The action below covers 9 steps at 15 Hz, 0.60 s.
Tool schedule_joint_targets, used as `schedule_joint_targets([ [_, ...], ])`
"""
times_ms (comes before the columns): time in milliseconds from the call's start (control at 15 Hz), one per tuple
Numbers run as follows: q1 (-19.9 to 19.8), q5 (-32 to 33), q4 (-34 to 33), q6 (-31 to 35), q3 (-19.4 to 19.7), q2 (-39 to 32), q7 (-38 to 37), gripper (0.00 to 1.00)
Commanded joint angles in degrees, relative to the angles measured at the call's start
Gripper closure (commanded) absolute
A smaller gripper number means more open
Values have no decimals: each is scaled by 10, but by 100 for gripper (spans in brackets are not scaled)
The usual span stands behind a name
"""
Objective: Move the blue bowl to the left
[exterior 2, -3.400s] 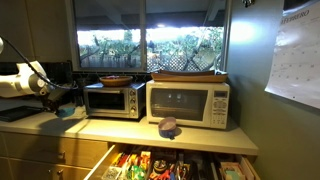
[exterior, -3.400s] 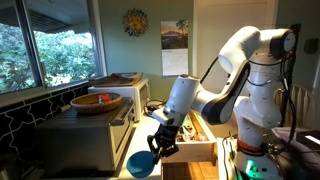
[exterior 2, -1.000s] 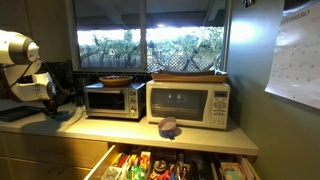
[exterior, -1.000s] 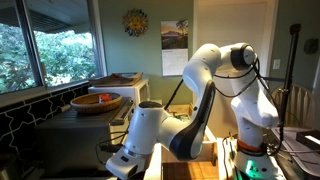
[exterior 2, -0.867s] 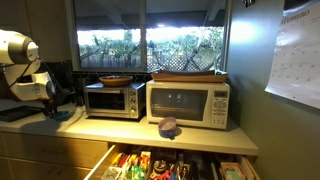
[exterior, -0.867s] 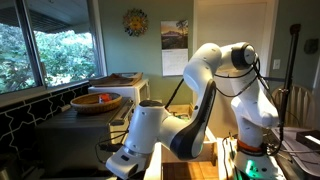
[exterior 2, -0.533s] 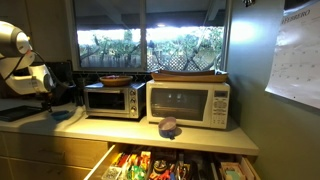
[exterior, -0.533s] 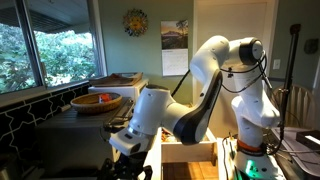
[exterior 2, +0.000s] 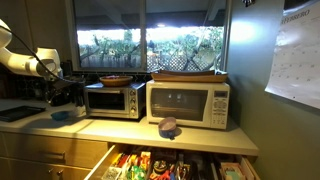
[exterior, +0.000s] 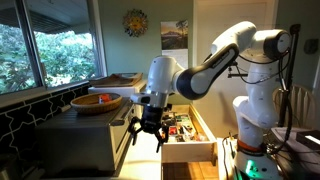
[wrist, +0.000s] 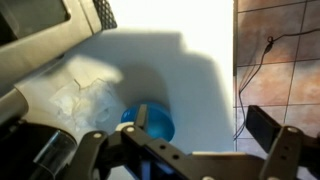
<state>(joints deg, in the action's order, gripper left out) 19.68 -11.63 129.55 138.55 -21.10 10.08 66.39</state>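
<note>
The blue bowl (exterior 2: 62,115) sits on the pale counter to the left of the toaster oven. In the wrist view the blue bowl (wrist: 152,124) lies on the white surface below me, partly behind one finger (wrist: 141,116). My gripper (wrist: 200,126) is open and empty, raised above the bowl and apart from it. In an exterior view the gripper (exterior: 148,137) hangs with spread fingers in front of the toaster oven, and the bowl does not show there.
A toaster oven (exterior 2: 112,100) carries a wooden bowl (exterior: 97,100) with red contents. A microwave (exterior 2: 188,104) stands beside it. An open drawer (exterior 2: 170,165) full of items juts out below the counter. A tiled floor with a cable (wrist: 272,55) borders the counter.
The gripper has opened, let go of the blue bowl and risen well above the counter. The bowl stays on the counter at the left.
</note>
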Motion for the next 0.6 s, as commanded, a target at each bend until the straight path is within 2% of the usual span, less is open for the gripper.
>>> schedule_joint_targets([
  [0, 2, -28, 94, -83, 58, 132, -42, 0],
  [133, -3, -19, 130, -138, 92, 190, -69, 0],
  [200, 13, -9, 72, -104, 85, 114, -49, 0],
  [333, 15, -7, 83, -112, 98, 137, -49, 0],
  [533, 19, -8, 75, -111, 93, 124, -49, 0],
])
